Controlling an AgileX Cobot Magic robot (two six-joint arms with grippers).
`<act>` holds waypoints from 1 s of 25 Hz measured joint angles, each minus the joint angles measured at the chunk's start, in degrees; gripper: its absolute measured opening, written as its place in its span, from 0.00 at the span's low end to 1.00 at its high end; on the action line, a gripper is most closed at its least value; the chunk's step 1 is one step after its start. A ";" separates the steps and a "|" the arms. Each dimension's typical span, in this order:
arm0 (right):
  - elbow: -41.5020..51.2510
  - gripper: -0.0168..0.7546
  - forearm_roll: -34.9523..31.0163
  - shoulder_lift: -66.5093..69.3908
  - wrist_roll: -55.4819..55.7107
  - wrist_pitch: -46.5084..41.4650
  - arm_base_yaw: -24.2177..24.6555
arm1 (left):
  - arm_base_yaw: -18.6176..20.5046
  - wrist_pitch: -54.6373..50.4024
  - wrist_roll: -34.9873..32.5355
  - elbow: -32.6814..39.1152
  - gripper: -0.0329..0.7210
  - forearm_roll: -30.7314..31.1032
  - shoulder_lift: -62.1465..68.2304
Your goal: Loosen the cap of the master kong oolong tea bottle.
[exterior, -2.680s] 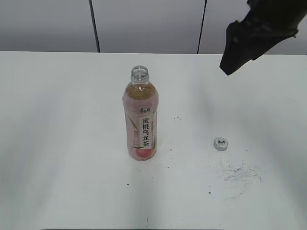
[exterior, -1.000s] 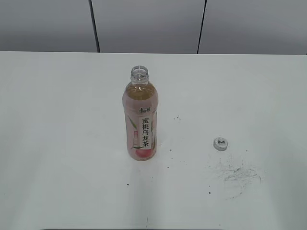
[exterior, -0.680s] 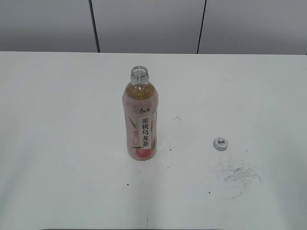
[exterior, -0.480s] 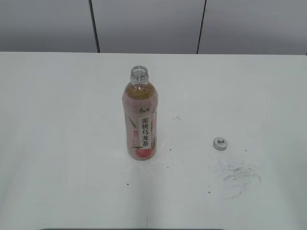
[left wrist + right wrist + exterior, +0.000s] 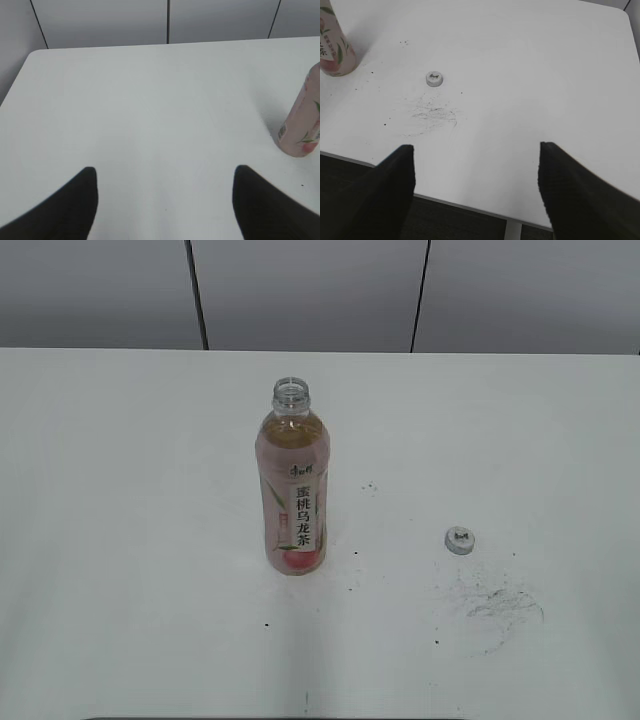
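Observation:
The master kong oolong tea bottle (image 5: 293, 485) stands upright mid-table with its neck bare and open; the left wrist view catches its lower part (image 5: 303, 122) at the right edge, the right wrist view (image 5: 334, 42) at the top left. The cap (image 5: 459, 540) lies flat on the table to the bottle's right, also seen as a small grey disc (image 5: 434, 78). My left gripper (image 5: 165, 172) is open over bare table, well left of the bottle. My right gripper (image 5: 476, 150) is open above the table's near edge, far back from the cap. Neither arm shows in the exterior view.
The white table (image 5: 120, 490) carries dark scuff marks (image 5: 495, 605) just in front of the cap. A grey panelled wall (image 5: 310, 290) stands behind. The table's front edge and the dark floor below show in the right wrist view (image 5: 450, 220).
The right arm, at the top right of the exterior view earliest on, has left that view. Bottle and cap have not moved over the last second.

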State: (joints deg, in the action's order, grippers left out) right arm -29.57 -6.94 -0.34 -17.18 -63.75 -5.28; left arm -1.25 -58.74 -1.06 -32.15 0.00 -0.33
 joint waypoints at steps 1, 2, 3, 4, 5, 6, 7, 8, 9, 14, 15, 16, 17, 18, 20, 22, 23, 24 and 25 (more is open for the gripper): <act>0.00 0.77 0.00 0.00 0.00 0.00 0.00 | 0.00 0.00 0.00 0.00 0.71 0.00 0.00; 0.00 0.77 0.00 0.00 0.00 0.00 0.00 | 0.00 0.00 0.00 0.00 0.71 0.00 0.00; 0.00 0.77 0.00 0.00 0.00 0.00 0.00 | 0.00 0.00 0.00 0.00 0.71 0.00 0.00; 0.00 0.77 0.00 0.00 0.05 0.00 0.00 | 0.00 0.00 0.00 0.00 0.71 0.00 0.00; 0.00 0.77 0.00 0.00 0.05 0.00 0.00 | 0.00 0.00 0.00 0.00 0.71 0.00 0.00; 0.00 0.77 0.00 0.00 0.10 0.00 0.00 | 0.00 0.00 0.00 0.00 0.71 0.00 0.00; 0.00 0.77 0.00 0.00 0.10 0.00 0.00 | 0.00 0.00 0.00 0.00 0.71 0.00 0.00; 0.00 0.77 0.00 0.00 0.10 0.00 0.00 | 0.00 0.00 0.00 0.00 0.71 0.00 0.00; 0.00 0.77 0.00 0.00 0.10 0.00 0.00 | 0.00 0.00 -0.05 0.00 0.71 0.00 0.00; 0.00 0.77 0.00 0.00 0.10 0.00 0.00 | 0.00 0.00 -0.02 0.00 0.71 0.00 0.00; 0.00 0.77 0.00 0.00 0.10 0.00 0.00 | 0.00 0.00 -0.02 0.00 0.71 0.00 0.00; 0.00 0.77 0.00 0.00 0.10 0.00 0.00 | 0.00 0.00 -0.02 0.00 0.71 0.00 0.00; 0.00 0.77 0.00 0.00 0.10 0.00 0.00 | 0.00 0.00 -0.02 0.00 0.71 0.00 0.00; 0.00 0.77 0.00 0.00 0.10 0.00 0.00 | 0.00 0.00 -0.02 0.00 0.71 0.00 0.00; 0.00 0.77 0.00 0.00 0.10 0.00 0.00 | 0.00 0.00 -0.02 0.00 0.71 0.00 0.00; 0.00 0.77 0.00 0.00 0.10 0.00 0.00 | 0.00 0.00 -0.02 0.00 0.71 0.00 0.00; 0.00 0.77 0.00 0.00 0.10 0.00 0.00 | 0.00 0.00 -0.02 0.00 0.71 0.00 0.00; 0.00 0.77 0.00 0.00 0.10 0.00 0.00 | 0.00 0.00 -0.02 0.00 0.71 0.00 0.00; 0.00 0.77 0.00 0.00 0.10 0.00 0.00 | 0.00 0.00 -0.02 0.00 0.71 0.00 0.00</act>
State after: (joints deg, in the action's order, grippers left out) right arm -29.57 -6.94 -0.34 -17.07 -63.75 -5.28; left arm -1.25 -58.74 -1.09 -32.15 0.00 -0.33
